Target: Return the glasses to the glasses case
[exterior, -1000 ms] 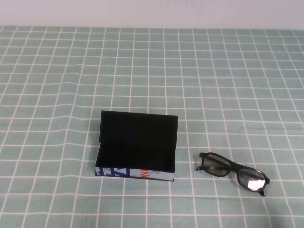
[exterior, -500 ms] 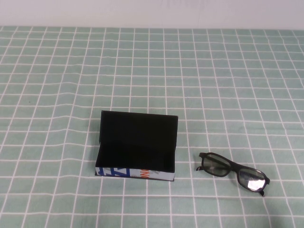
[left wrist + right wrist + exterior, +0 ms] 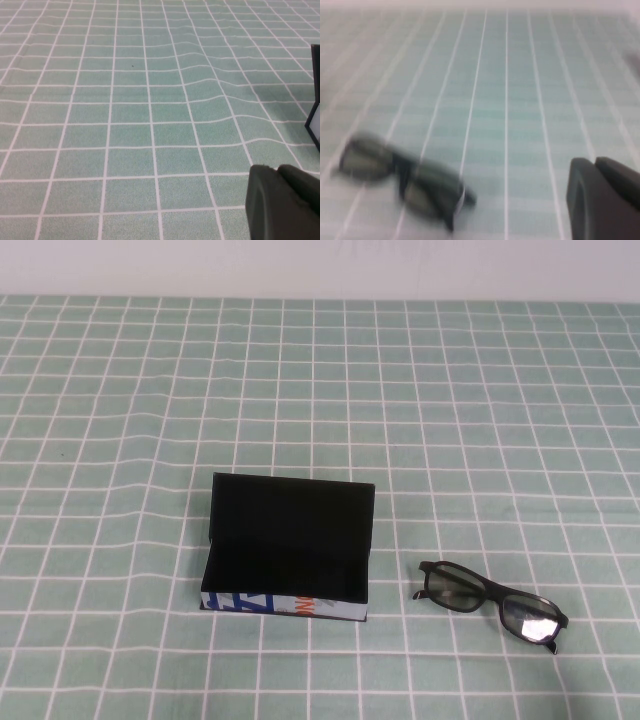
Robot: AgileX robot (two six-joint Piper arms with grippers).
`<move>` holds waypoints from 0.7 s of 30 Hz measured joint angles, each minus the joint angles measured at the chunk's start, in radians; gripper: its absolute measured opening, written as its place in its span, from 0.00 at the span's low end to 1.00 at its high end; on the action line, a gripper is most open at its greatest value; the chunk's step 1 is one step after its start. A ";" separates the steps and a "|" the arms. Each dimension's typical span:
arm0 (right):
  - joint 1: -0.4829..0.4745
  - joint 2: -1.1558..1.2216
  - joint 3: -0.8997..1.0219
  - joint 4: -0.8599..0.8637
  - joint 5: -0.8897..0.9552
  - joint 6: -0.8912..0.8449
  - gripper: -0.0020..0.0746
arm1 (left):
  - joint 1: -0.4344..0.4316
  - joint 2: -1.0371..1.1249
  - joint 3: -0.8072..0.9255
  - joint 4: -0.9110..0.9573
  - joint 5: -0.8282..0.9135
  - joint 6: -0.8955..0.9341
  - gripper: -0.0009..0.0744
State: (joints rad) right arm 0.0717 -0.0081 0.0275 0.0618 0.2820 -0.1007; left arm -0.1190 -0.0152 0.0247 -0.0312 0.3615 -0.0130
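Nothing has moved on the table since a second ago: the matte black rectangular glasses case [image 3: 290,545] sits with its hinged lid up and its box empty, and the black thick-framed plastic glasses [image 3: 490,604] lie on the green checked tablecloth [image 3: 480,420] just to its right, apart from it. So the task looks not yet begun. Left gripper [image 3: 285,205] hangs low near the case's left end, right gripper [image 3: 605,200] hangs beside the glasses; both are closed.
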 joint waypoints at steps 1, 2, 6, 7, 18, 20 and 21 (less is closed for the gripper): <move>0.000 0.000 0.000 0.000 -0.026 0.000 0.01 | 0.000 0.000 0.000 0.000 0.000 0.000 0.01; 0.000 0.000 0.000 0.000 -0.064 0.000 0.01 | 0.000 0.000 0.000 0.000 0.000 0.000 0.01; 0.000 0.000 0.000 0.000 -0.271 0.000 0.01 | 0.000 0.000 0.000 0.000 0.000 0.000 0.01; 0.000 0.000 0.000 0.000 -0.322 0.000 0.01 | 0.000 0.000 0.000 0.000 0.000 0.000 0.01; 0.000 0.000 0.000 0.007 -0.752 0.000 0.01 | 0.000 0.000 0.000 0.000 0.000 0.000 0.01; 0.000 0.000 0.000 0.007 -0.813 0.000 0.01 | 0.000 0.000 0.000 0.000 0.000 0.000 0.01; 0.000 0.000 0.000 0.007 -0.847 0.006 0.01 | 0.000 0.000 0.000 0.000 0.000 0.000 0.01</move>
State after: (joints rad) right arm 0.0717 -0.0081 0.0275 0.0687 -0.5646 -0.0949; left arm -0.1190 -0.0152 0.0247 -0.0312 0.3615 -0.0130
